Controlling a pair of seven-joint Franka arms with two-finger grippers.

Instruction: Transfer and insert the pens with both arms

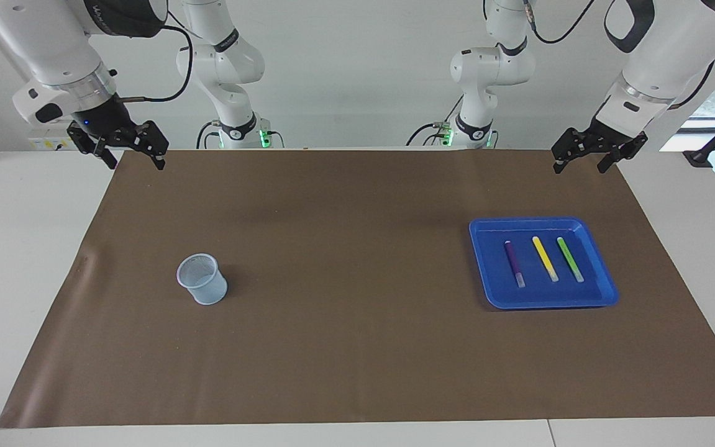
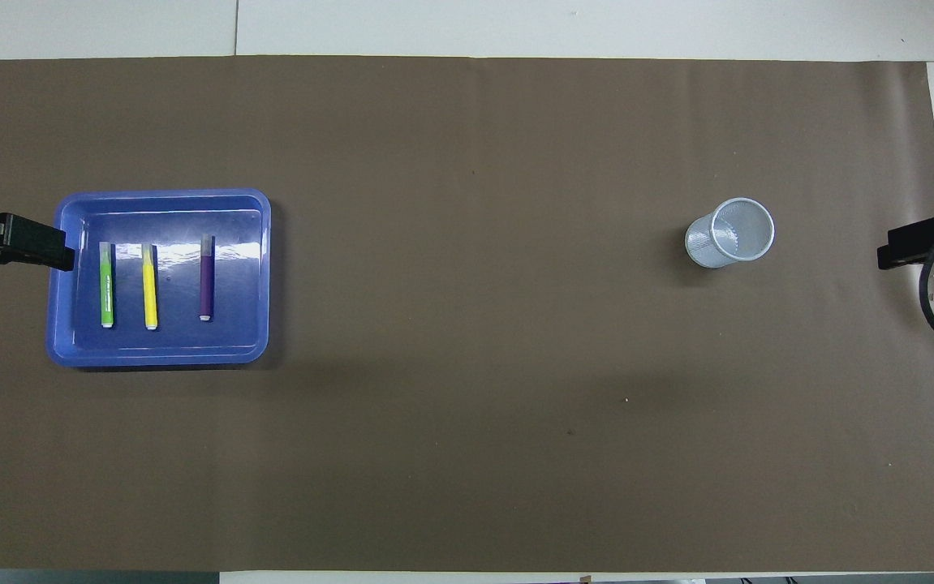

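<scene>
Three pens lie side by side in a blue tray (image 1: 605, 297) toward the left arm's end of the table: purple (image 1: 514, 263), yellow (image 1: 545, 258) and green (image 1: 569, 259). The overhead view shows the same green (image 2: 107, 284), yellow (image 2: 149, 285) and purple (image 2: 206, 277) pens, pale caps away from the robots. My left gripper (image 1: 581, 166) hangs open and empty above the mat's left end, near the tray's end. My right gripper (image 1: 135, 164) hangs open and empty above the mat's edge at the right arm's end.
A pale mesh cup (image 1: 202, 279) stands upright on the brown mat (image 1: 357, 347) toward the right arm's end, open mouth up (image 2: 730, 232). White table surface borders the mat on all sides.
</scene>
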